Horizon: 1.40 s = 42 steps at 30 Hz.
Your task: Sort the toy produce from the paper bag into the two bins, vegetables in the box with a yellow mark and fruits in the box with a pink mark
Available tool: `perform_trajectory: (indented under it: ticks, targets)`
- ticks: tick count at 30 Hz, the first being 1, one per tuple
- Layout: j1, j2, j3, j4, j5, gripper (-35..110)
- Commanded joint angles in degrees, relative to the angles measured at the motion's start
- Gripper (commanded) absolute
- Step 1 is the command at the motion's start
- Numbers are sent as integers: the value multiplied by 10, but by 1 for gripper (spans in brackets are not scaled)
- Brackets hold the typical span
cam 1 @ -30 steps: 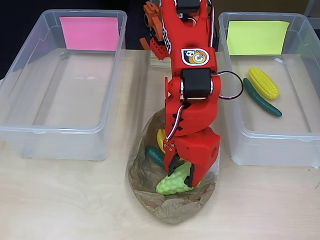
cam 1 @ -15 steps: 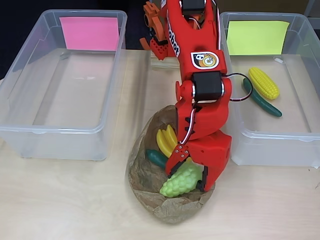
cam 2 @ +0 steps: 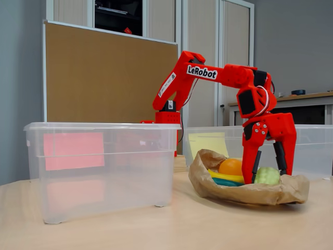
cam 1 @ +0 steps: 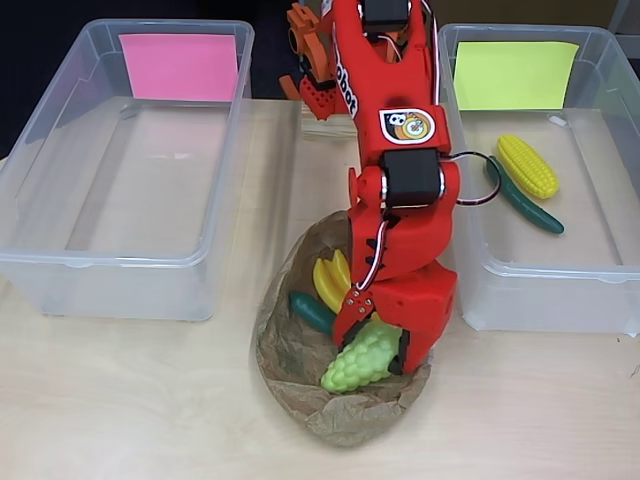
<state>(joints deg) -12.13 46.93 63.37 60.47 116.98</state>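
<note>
Pale wood tabletop (cam 1: 120,400) carries the whole job. Down in the paper bag (cam 1: 300,395), the gripper (cam 1: 375,350) is closing its jaws around the green grapes (cam 1: 360,362), and over the last second the claw has moved slightly down, so the lift has not begun. Beside them lie the yellow bananas (cam 1: 330,282) and a dark green vegetable (cam 1: 310,312). Grapes belong in the empty pink-marked box (cam 1: 50,160); the yellow-marked box (cam 1: 600,265) already holds corn (cam 1: 528,165) and a cucumber (cam 1: 525,205).

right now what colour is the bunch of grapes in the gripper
Light green, clearest in the overhead view: grapes between the fingers of the gripper.
</note>
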Motion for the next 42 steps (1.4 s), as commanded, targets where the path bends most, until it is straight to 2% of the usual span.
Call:
perform_trajectory:
  ticks: [1,5,9,22,26,30,34,37,42]
  targets:
    - [8,4,18,23,-12,17]
    - [20,16,22,37,-46,7]
    - [40,58,20,69,-141,3]
    - [26,255,-107,248,-443,4]
    - [41,391,-62,287,-458,5]
    - [119,541,69,319,-435,5]
    - [254,663,190,364,-423,5]
    - [364,727,256,361,-427,5]
    - [517,786,372,301,-430,4]
